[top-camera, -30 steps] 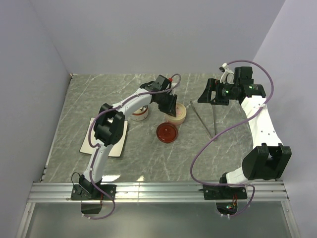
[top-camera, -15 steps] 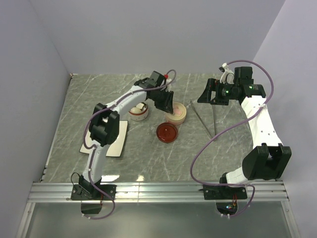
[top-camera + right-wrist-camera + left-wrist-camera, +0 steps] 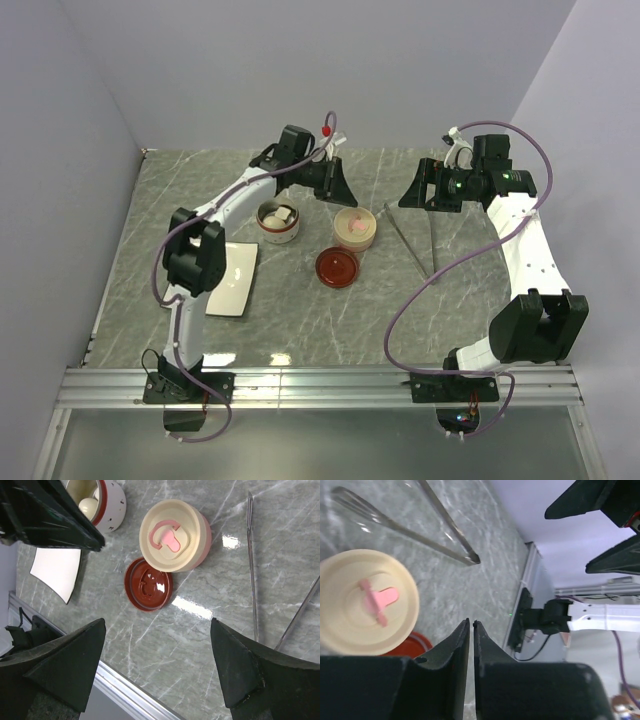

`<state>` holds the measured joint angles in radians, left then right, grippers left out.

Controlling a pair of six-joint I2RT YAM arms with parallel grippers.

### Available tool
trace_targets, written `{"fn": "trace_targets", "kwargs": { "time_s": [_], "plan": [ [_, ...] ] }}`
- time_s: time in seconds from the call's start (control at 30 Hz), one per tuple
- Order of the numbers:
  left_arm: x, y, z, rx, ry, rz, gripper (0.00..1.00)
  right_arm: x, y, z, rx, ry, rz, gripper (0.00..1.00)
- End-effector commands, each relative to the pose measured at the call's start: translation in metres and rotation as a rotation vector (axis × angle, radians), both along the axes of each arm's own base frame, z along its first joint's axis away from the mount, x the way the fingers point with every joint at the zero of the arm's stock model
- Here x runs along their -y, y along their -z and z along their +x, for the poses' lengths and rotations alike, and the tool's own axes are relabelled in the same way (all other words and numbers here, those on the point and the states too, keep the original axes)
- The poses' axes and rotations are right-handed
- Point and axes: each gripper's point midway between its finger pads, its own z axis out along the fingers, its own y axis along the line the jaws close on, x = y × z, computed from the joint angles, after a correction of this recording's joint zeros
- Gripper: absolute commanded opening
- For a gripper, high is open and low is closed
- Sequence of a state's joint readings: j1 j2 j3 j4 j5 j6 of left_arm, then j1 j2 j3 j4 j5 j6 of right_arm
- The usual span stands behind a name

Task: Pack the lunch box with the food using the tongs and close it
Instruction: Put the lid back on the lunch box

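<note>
Two dark fingers (image 3: 450, 650) of the left gripper (image 3: 471, 625) stand almost together, with only a thin slit between them and nothing inside it. In the top view this left gripper (image 3: 333, 185) hangs in the air just behind the cream round container (image 3: 355, 228), a little to its left. The container is closed by a lid with a pink handle.

The right gripper (image 3: 157, 621) has its fingers (image 3: 65, 665) spread wide apart and it holds nothing. It hangs to the right of the container and further back (image 3: 418, 188).

The tongs (image 3: 408, 240) lie flat on the marble table (image 3: 300, 320), to the right of the container and apart from it. The joined end points to the near edge and the two slim arms open toward the far wall. No gripper touches them.

The food (image 3: 283, 213) sits in a white bowl (image 3: 280, 232) with a red rim, near the container on its left. A white egg-like ball (image 3: 89, 505) shows inside; the other pieces I cannot tell. A red lid (image 3: 337, 267) lies upside down just in front of the container. A white square plate (image 3: 230, 280) lies further left and nearer, well apart from the container.
</note>
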<state>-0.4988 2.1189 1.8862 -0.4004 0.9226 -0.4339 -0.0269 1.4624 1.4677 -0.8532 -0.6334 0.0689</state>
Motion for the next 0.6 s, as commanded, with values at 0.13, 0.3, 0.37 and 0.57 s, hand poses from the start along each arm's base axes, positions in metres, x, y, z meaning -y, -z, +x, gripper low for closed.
{"fn": "trace_targets", "kwargs": {
  "time_s": [0.13, 0.3, 0.37, 0.57],
  "plan": [
    [0.021, 0.022, 0.003, -0.116, 0.07, -0.079, 0.13, 0.003, -0.018, 0.0, 0.06, 0.003, -0.007, 0.91],
    [0.019, 0.046, 0.012, -0.137, 0.026, -0.014, 0.13, 0.003, -0.014, 0.002, 0.048, 0.004, -0.006, 0.92],
    [0.018, 0.055, 0.019, -0.132, -0.02, 0.022, 0.13, 0.003, -0.013, 0.002, 0.047, 0.003, -0.002, 0.92],
    [0.01, 0.081, 0.028, -0.169, -0.089, 0.095, 0.11, 0.003, -0.015, 0.003, 0.046, 0.007, -0.005, 0.91]
  ]
}}
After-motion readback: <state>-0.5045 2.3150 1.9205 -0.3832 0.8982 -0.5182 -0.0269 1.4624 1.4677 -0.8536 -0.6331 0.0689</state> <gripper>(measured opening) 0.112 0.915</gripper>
